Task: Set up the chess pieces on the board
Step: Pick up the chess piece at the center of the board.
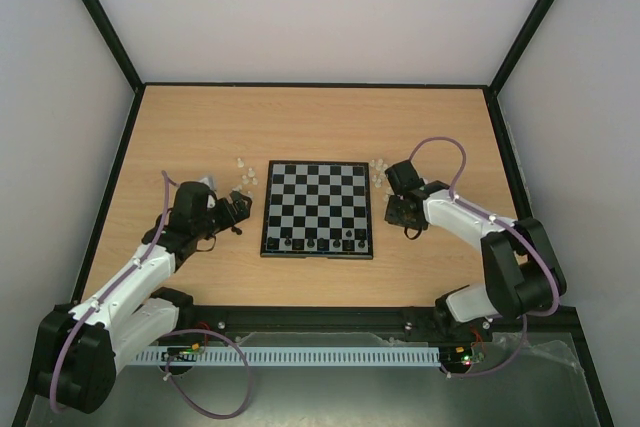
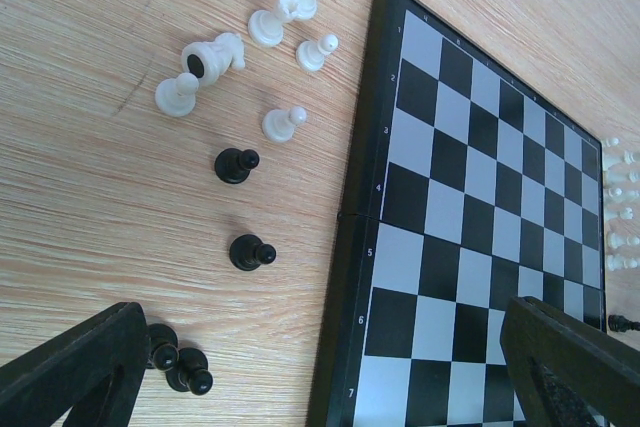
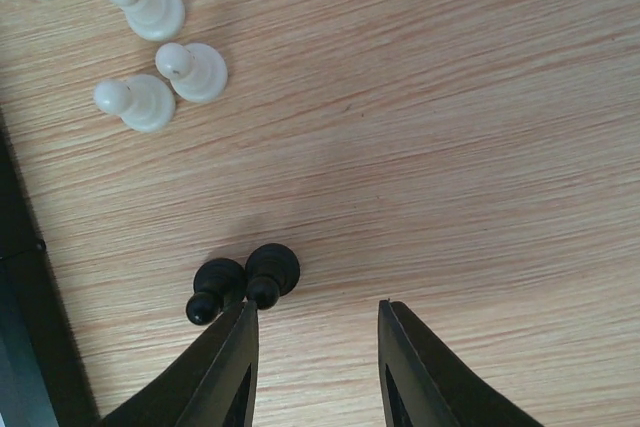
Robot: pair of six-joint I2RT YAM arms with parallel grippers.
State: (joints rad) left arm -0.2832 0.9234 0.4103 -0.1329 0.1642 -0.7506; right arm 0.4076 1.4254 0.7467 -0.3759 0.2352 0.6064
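Chess pieces (image 2: 236, 164) lay loose on the wooden counter (image 1: 200, 117) on both sides of the board, about midway between the near and far edges. Toward the left edge, the left gripper (image 2: 320, 347) hung over the wood just beside the board's left rim, its jaws spread wide with nothing between them. Its wrist view showed a cluster of white pieces (image 2: 285, 12) farthest from it. Two single black pawns (image 2: 250, 252) stood apart from each other nearer in. A touching black pair (image 2: 180, 365) sat right beside one jaw.

The board (image 1: 317, 197) sat flat at the middle of the counter, square to its edges. Several dark pieces (image 1: 325, 243) stood on its row closest to the near edge.

To the right of the board, more whitish pieces (image 1: 378, 172) were gathered by its far right corner. The right gripper (image 3: 315, 312) was a little nearer the near edge, just beside the board's right rim. Its jaws were parted by a narrow gap and gripped nothing. Two black pawns (image 3: 245, 277) stood touching each other on the wood just off the tip of one jaw, outside the gap. Three white pawns (image 3: 160, 67) stood close together, well apart from them.
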